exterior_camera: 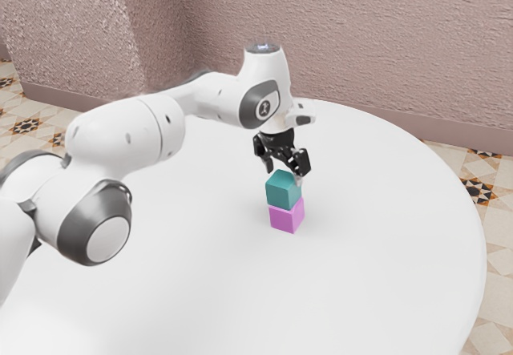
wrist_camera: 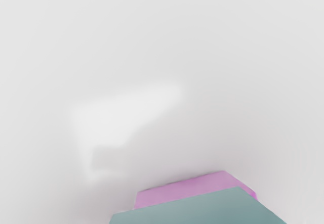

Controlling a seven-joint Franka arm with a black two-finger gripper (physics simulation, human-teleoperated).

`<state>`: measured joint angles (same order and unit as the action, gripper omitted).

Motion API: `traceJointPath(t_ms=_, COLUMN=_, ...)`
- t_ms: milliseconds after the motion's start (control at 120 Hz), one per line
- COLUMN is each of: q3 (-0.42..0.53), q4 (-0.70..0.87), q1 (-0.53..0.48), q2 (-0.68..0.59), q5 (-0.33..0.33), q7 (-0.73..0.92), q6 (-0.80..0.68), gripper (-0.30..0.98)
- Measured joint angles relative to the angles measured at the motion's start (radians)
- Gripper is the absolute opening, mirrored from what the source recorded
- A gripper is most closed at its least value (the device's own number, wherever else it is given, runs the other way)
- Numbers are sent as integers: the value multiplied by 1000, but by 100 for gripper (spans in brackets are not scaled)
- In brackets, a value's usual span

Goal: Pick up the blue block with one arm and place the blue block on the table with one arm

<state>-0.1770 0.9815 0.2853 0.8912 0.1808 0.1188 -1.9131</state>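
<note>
Near the frame's centre, I'm hovering the widely spread, empty hand over the blue block, judging it light, stiff and best pinched by opposite sides.

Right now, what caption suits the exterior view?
Open gripper over a teal block stacked on a pink block, white table beneath.

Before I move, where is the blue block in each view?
Exterior view: just right of centre, slightly below mid-height, the blue block sits atop the pink block.
Wrist view: nearest the camera, cut off by the picture's edge, partly covering the pink block.
Shared landmark: the pink block, directly beneath it.
</note>
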Motion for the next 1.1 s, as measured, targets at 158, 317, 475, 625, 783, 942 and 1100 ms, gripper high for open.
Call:
traceJointPath(t_ms=158, q3=-1, q4=1, q1=0, q2=10, q5=7, q7=-1, q6=-16, gripper=69)
traceJointPath(t_ms=317, q3=-2, q4=7, q1=0, q2=15, q5=23, q7=-7, q6=-24, gripper=69)
traceJointPath(t_ms=475, q3=0, q4=7, q1=0, q2=15, q5=33, q7=-13, q6=-25, gripper=69)
traceJointPath(t_ms=625, q3=2, q4=15, q1=1, q2=10, q5=37, q7=-20, q6=-25, gripper=69)
traceJointPath(t_ms=783, q3=2, q4=36, q1=1, q2=1, q5=38, q7=-39, q6=-17, gripper=69)
traceJointPath(t_ms=942, q3=-1, q4=33, q1=2, q2=1, q5=35, q7=-56, q6=1, gripper=69)
traceJointPath(t_ms=1100, q3=-4, q4=27, q1=2, q2=2, q5=29, q7=-66, q6=19, gripper=69)
